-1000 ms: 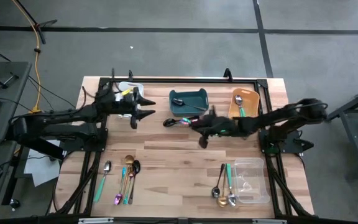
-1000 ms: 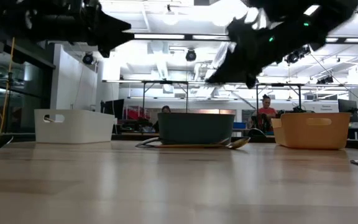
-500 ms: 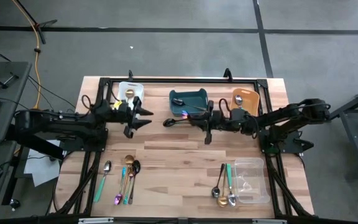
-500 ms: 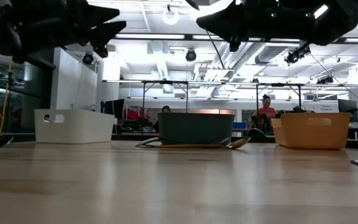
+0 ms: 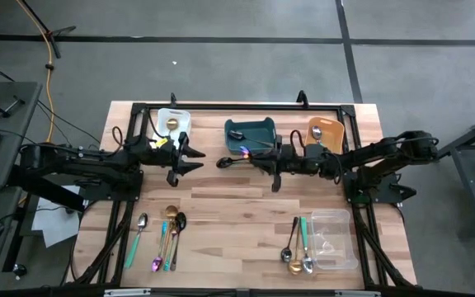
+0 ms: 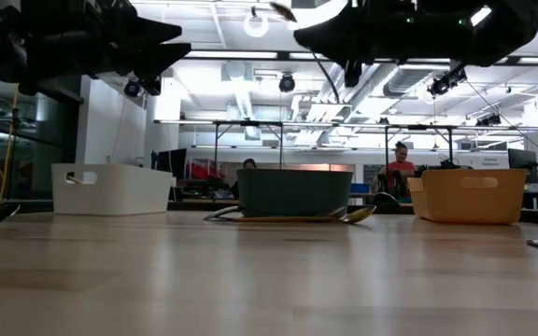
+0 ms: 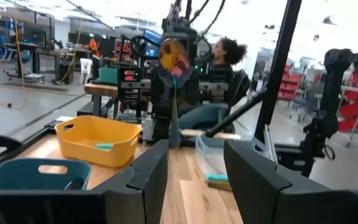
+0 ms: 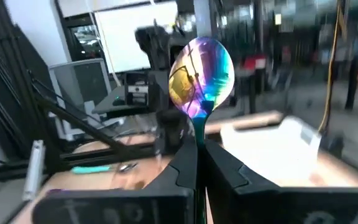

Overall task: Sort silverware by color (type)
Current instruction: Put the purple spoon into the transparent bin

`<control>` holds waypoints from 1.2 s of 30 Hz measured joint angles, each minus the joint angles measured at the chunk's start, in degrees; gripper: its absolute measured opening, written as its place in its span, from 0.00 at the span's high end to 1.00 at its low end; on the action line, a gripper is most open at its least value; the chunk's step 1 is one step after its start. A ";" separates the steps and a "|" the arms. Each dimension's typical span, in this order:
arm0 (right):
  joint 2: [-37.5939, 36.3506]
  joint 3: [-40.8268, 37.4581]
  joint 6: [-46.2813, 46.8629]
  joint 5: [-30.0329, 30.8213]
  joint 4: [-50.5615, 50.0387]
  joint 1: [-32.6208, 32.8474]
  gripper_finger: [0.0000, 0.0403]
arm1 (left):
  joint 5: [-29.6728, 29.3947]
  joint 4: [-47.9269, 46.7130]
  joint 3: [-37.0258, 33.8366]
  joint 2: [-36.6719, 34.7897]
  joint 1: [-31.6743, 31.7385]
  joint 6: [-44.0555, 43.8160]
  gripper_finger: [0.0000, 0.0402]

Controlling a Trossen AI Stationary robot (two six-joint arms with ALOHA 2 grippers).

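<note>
While both arms are being held above the middle band of the table [image 5: 237,206], an iridescent spoon [image 8: 201,78] is being gripped by its handle in the right gripper [image 8: 196,163], whose fingers are clenched tight on it, bowl pointing away from the wrist. In the high view this right gripper [image 5: 258,158] is being shown at centre frame, just below the teal bin [image 5: 251,134], with the spoon's purple bowl showing at its tip. The left gripper [image 5: 190,155] is being held at left of centre, below the white bin [image 5: 172,122], its fingers [image 7: 148,171] spread apart and nothing being carried between them. The two grippers are being pointed toward each other, well apart. The remaining silverware is being kept partly in bins, partly just below the teal bin, and partly in two groups on the table: one cluster [image 5: 162,235] at lower left, another [image 5: 297,247] at lower right beside the clear bin [image 5: 332,241]. An orange bin [image 5: 326,134] is being seen at upper right.
</note>
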 joint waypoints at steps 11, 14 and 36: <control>0.14 21.23 22.80 12.07 -59.96 14.42 0.99 | -0.06 -3.58 0.02 0.02 0.00 -5.80 0.63; 0.39 27.29 34.39 18.77 -76.55 21.58 0.99 | -0.09 -3.57 0.02 0.00 0.00 -9.00 0.63; 0.79 30.31 100.91 1.64 -116.60 54.31 0.99 | -4.16 -10.76 0.04 0.02 -8.76 -13.60 0.63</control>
